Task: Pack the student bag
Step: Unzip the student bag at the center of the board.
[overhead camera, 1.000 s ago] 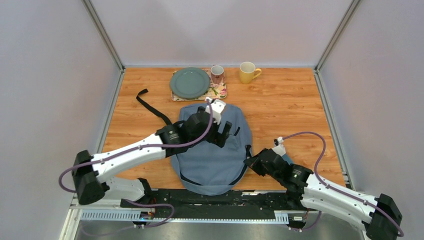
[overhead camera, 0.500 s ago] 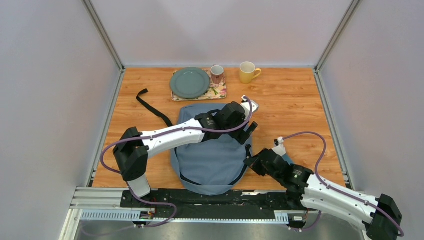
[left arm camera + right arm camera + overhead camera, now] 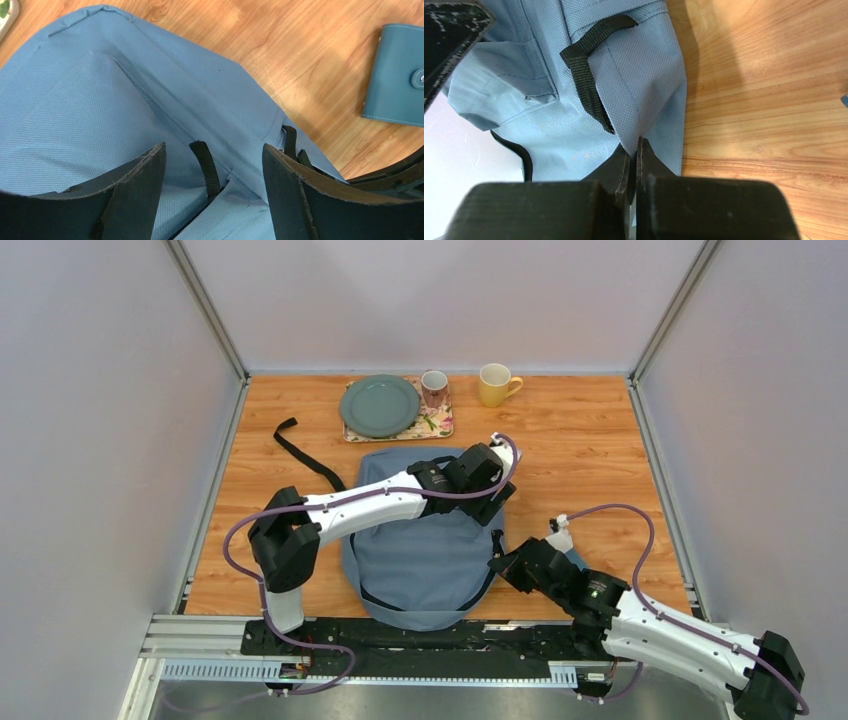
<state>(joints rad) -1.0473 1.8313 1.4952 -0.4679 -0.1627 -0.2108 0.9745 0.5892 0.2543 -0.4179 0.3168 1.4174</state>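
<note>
Grey-blue fabric fills the middle of the bench (image 3: pixel 580 450). The student bag (image 3: pixel 420 560) lies flat there, its near end by the arms' bases, and a black strap (image 3: pixel 300 455) trails out from its far left corner. Beyond its far end sit a green plate (image 3: pixel 379 405) and a patterned mug (image 3: pixel 434 388) on a floral mat (image 3: pixel 443 426), with a yellow mug (image 3: pixel 493 384) just right of them.

From above, the left arm (image 3: pixel 360 508) reaches across the bag, its elbow bent off the bag's left side and its wrist over the far right shoulder. The left wrist camera adds what the overhead view cannot: the left jaws stand wide apart and hold nothing. A black webbing loop (image 3: pixel 206 170) on the bag shows between them, and a teal snap wallet (image 3: pixel 397 75) lies on the wood to the bag's right.

The right arm (image 3: pixel 680 640) stretches low from the near right to the bag's right edge. Its wrist camera shows the right jaws pressed together on a pinch of the bag's fabric, just below a black webbing tab (image 3: pixel 586 75).
</note>
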